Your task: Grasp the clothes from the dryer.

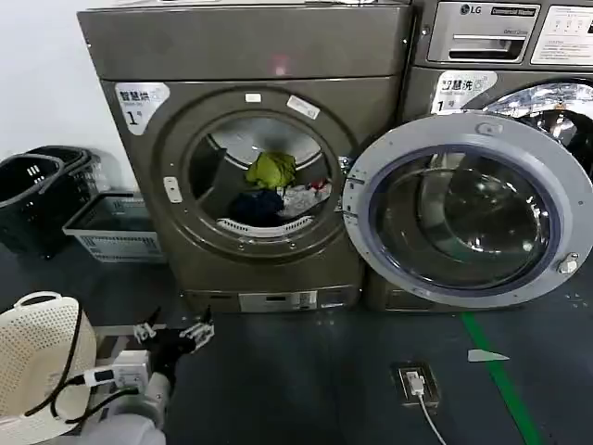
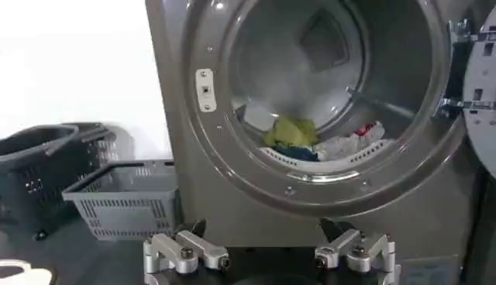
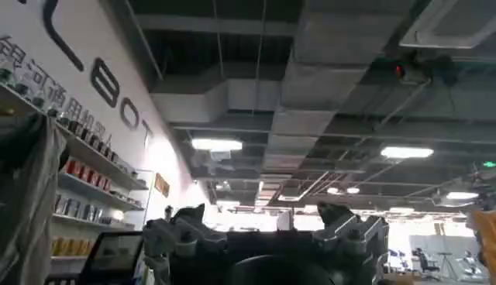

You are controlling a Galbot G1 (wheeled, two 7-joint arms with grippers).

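Clothes [image 1: 275, 188] lie inside the open dryer [image 1: 243, 56].
Lower left, we hold our left end effector [image 1: 173, 334] released; the right end effector is released too.

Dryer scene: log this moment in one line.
dryer door open | clothes in drum | left gripper open, low before dryer | right gripper open, aimed ceilingward

dryer [image 1: 250, 158] sticker: "1" | neighbouring machine [image 1: 500, 37] panel: "LG"
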